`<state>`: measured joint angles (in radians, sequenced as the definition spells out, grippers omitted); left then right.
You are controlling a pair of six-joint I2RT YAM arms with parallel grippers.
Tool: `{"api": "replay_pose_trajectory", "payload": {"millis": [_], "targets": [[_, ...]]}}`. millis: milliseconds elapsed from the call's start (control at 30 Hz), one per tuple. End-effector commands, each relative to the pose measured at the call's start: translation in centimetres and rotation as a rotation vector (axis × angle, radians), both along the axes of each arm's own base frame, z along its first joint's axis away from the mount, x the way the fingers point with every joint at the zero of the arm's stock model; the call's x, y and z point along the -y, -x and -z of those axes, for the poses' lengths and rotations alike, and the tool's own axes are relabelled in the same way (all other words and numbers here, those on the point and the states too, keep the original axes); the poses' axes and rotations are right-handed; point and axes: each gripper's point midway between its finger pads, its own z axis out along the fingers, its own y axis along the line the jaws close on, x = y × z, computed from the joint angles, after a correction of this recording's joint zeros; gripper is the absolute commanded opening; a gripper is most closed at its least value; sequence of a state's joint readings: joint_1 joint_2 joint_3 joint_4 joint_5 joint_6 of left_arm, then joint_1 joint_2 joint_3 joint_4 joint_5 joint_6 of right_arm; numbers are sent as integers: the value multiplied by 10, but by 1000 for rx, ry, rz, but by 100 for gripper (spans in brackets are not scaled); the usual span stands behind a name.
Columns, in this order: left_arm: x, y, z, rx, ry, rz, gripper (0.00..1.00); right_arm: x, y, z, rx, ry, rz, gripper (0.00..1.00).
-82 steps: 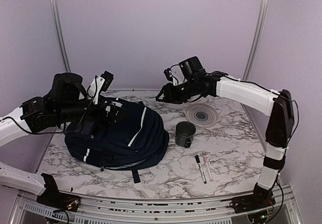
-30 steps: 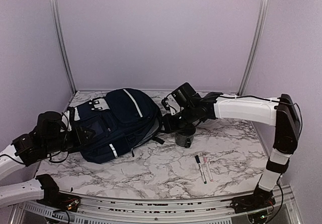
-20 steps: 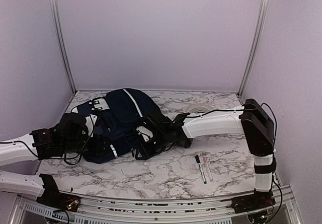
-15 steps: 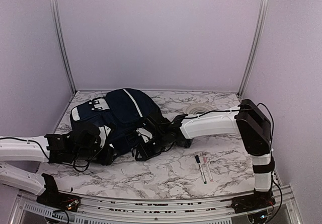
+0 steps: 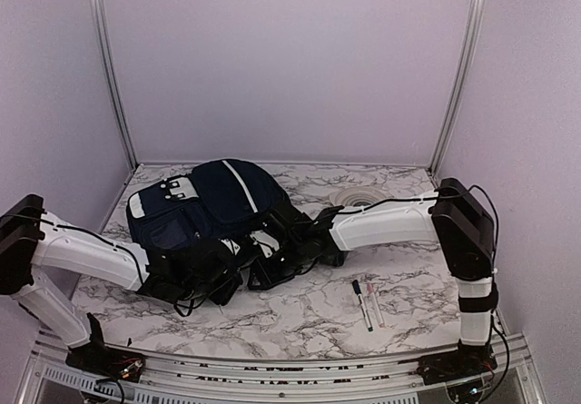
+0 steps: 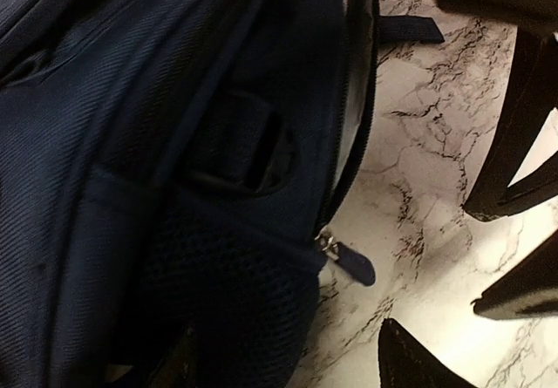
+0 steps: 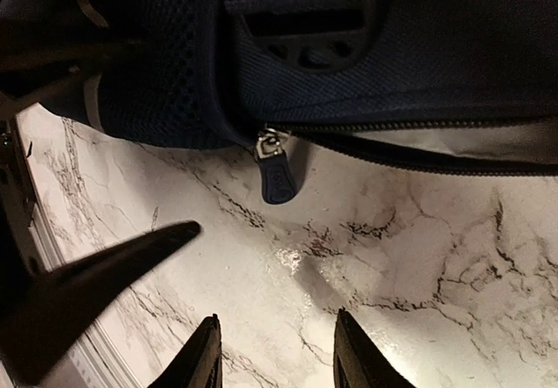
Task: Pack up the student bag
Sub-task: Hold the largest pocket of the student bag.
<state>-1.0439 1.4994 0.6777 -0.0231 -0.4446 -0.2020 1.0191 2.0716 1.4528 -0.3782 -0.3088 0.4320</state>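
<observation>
Student bag (image 5: 218,206) lying flat | left hand (image 6: 292,344) low beside zip pull (image 7: 277,179), apart | right hand (image 7: 277,318) opposite, apart

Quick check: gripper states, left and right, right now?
Left gripper: open, nothing held, at the student bag.
Right gripper: open, empty, short of the zipper pull.

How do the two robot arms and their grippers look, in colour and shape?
The left arm and the right arm have white tube-shaped links with black joints, and thin black cables run along them. The right gripper has two black fingers that taper to narrow tips.
</observation>
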Motion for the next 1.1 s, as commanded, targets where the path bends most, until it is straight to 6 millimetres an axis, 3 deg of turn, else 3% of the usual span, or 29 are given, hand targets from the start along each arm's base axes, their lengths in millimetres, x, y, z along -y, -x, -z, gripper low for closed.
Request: {"api": "replay_pose_trajectory", "payload": {"millis": [0,133,200,367,467,567,767,833,933,967,1067], "targets": [[-8,-6,12,82,-152,-92,71,5,-8,-32,65,-42,7,41],[-33,-11,27,107,-233,-245,52,10,-8,-35,70,-45,8,41],[-53,-9,26,118,-267,-358,49,11,-9,-39,74,-51,10,42],[-57,3,19,91,-218,-362,63,14,-13,-43,78,-63,16,42],[-76,6,14,98,-181,-423,71,13,-14,-49,80,-79,15,42],[-91,3,15,71,-138,-480,71,10,-14,-52,78,-101,12,42],[-91,-6,22,57,-128,-498,76,3,-11,-46,47,-121,5,42],[-90,-9,25,62,-129,-496,59,3,-10,-47,44,-130,5,42],[-85,-11,24,65,-136,-472,9,4,-10,-50,48,-134,6,42],[-82,-12,21,68,-126,-460,0,4,-9,-52,51,-135,4,42],[-70,-11,8,77,-64,-373,0,7,-8,-54,53,-137,9,42]]}}
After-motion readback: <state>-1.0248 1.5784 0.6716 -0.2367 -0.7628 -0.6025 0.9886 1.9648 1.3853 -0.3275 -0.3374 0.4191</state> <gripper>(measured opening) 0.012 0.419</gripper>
